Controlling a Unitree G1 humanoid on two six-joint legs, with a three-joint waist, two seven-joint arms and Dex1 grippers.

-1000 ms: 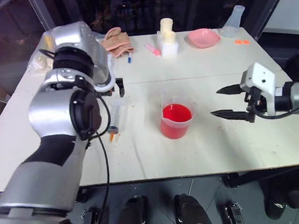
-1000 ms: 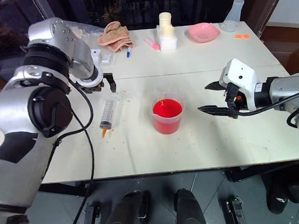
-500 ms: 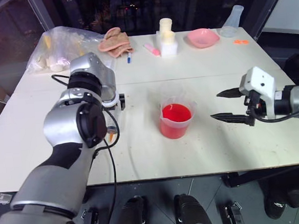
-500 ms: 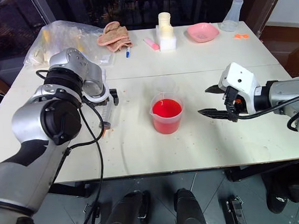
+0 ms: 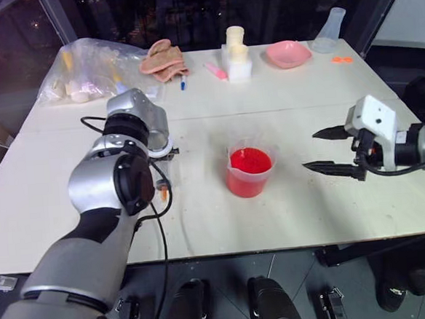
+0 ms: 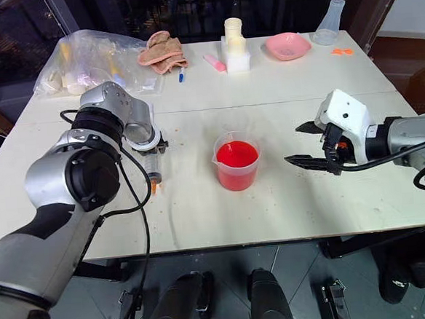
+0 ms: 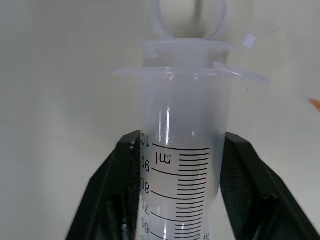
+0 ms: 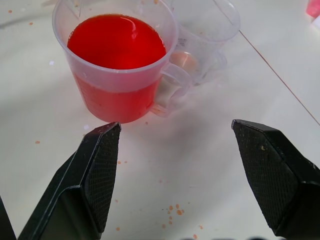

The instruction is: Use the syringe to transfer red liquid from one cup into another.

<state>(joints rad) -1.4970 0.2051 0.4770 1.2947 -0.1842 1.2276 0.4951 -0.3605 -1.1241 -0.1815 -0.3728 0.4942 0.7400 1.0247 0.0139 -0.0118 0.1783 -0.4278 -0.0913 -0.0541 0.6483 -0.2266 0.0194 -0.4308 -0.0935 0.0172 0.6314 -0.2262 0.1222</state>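
Left claw (image 7: 175, 195) clamped on the syringe (image 7: 181, 165) on the table (image 5: 288, 198), right claw (image 5: 330, 151) wide beside the red beaker (image 5: 250, 171)

A clear graduated syringe (image 7: 180, 165) lies flat on the white surface (image 6: 274, 199), at 9 o'clock from the spouted beaker (image 6: 236, 160) of red liquid (image 6: 236, 155). An empty clear cup (image 8: 207, 30) touches the beaker at 12 o'clock.

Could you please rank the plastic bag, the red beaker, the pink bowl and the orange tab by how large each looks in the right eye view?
1. plastic bag
2. red beaker, though it sits nearer the camera
3. pink bowl
4. orange tab
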